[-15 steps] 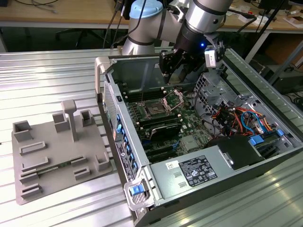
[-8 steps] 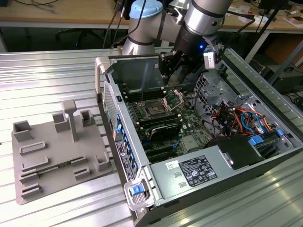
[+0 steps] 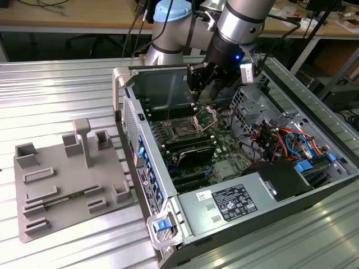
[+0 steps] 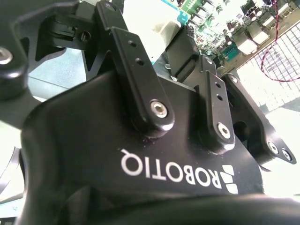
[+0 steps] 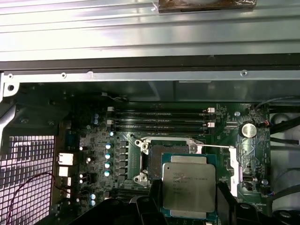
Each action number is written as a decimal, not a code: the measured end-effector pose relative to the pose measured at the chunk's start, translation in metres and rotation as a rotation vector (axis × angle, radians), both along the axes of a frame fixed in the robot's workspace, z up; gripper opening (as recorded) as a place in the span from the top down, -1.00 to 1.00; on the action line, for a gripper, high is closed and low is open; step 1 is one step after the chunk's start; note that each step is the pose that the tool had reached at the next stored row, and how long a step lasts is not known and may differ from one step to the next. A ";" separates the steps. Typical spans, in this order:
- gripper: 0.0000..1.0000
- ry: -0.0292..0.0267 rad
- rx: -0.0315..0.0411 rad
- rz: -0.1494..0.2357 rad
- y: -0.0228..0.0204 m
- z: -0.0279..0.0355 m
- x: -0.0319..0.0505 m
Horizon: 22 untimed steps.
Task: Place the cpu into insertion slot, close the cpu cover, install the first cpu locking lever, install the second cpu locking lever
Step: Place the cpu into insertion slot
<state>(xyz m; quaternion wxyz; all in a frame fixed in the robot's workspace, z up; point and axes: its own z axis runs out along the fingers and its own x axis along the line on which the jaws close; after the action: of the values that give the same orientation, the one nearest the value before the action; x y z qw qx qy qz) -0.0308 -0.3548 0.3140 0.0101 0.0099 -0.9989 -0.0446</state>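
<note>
1. In the exterior view, your claw (image 3: 205, 92) hangs inside the open grey steel case (image 3: 143, 168), over the square, dark insertion slot (image 3: 182, 132). The silver framed cpu cover (image 3: 205, 115) is tilted up. The case sits on a ribbed metal bench (image 3: 56, 95).
2. In the second wrist view, you see the claw's matte black body and bolted link arms.
3. In the first wrist view, the claw grips the flat square cpu (image 5: 189, 183), grey metal top showing, between dark fingers (image 5: 153, 200), overlapping the slot (image 5: 151, 161).
</note>
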 end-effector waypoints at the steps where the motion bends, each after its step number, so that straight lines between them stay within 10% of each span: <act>1: -0.09 0.0000 0.0000 0.000 0.0000 -0.0002 0.0000; 22: -0.09 0.0000 0.0000 0.000 0.0000 -0.0055 0.0000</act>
<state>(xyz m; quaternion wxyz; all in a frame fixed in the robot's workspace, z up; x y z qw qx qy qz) -0.0308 -0.3548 0.3085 0.0101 0.0099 -0.9989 -0.0446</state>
